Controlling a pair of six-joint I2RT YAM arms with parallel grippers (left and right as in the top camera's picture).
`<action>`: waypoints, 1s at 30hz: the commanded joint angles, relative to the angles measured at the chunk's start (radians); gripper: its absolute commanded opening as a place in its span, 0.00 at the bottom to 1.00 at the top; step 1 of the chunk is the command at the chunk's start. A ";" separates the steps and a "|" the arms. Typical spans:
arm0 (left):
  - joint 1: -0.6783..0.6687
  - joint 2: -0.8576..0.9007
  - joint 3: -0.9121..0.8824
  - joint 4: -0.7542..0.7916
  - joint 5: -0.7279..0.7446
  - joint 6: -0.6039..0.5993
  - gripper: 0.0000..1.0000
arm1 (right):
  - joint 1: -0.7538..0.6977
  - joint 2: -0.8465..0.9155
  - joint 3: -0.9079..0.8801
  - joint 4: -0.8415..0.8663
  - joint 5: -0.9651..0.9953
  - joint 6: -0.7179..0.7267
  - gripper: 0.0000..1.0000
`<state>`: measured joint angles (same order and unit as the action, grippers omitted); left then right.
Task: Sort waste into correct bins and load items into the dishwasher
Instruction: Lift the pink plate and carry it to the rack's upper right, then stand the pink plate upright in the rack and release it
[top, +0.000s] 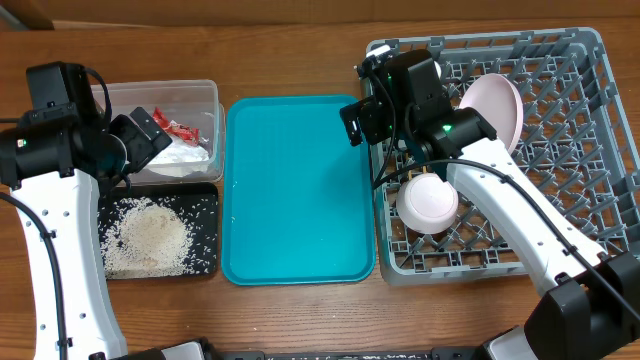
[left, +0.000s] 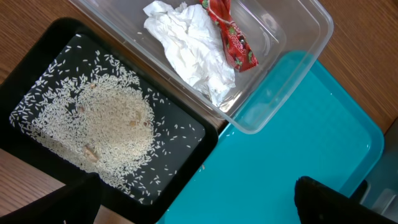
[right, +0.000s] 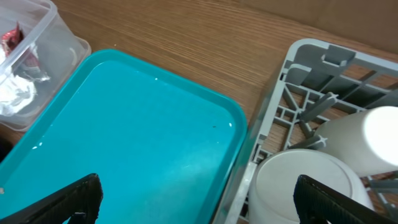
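Left arm (top: 60, 250): white link rises from the near left edge of the table (top: 300, 60), black wrist bent rightward. The left gripper (top: 150, 132) hangs over the line where the two bins meet. In the wrist view its fingers stand spread at the lower corners, nothing between them.

Right arm (top: 520, 220): runs from the near right corner diagonally across the dish rack (top: 570, 130). The right gripper (top: 365, 115) is above the rack's left wall, at its far end. Its fingers are likewise wide apart and grip nothing.

Near left: black tray (top: 205, 200), flat, carrying rice scraps (top: 148, 238) in one loose heap, with stray grains scattered toward its rim.

Near left part of the rack: white bowl (top: 428, 203), upside down among the pegs. The right wrist view shows a second pale rounded item just beyond it; which item it is cannot be told.

Centre: teal tray (top: 300, 190), between the bins and the rack, touching the black tray's right edge.

Far left: clear tub (top: 160, 90), just behind the black tray. It holds the napkin (top: 185, 155), crumpled and white, and the wrapper (top: 185, 130), red and printed, lying across the napkin's far side.

Far part of the rack: pink plate (top: 495, 105), standing tilted on edge between pegs
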<state>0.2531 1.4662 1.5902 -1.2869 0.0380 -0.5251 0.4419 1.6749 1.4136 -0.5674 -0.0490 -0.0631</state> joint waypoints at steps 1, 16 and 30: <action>0.002 0.005 -0.002 0.001 0.004 -0.003 1.00 | 0.002 -0.035 0.022 0.005 -0.024 0.012 1.00; 0.002 0.005 -0.002 0.001 0.003 -0.003 1.00 | 0.002 -0.037 0.013 -0.001 -0.024 0.012 1.00; 0.002 0.005 -0.002 0.001 0.004 -0.003 1.00 | -0.055 -0.463 0.012 -0.152 0.134 0.000 1.00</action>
<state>0.2531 1.4662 1.5902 -1.2869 0.0380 -0.5251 0.4202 1.3449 1.4136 -0.7181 0.0284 -0.0570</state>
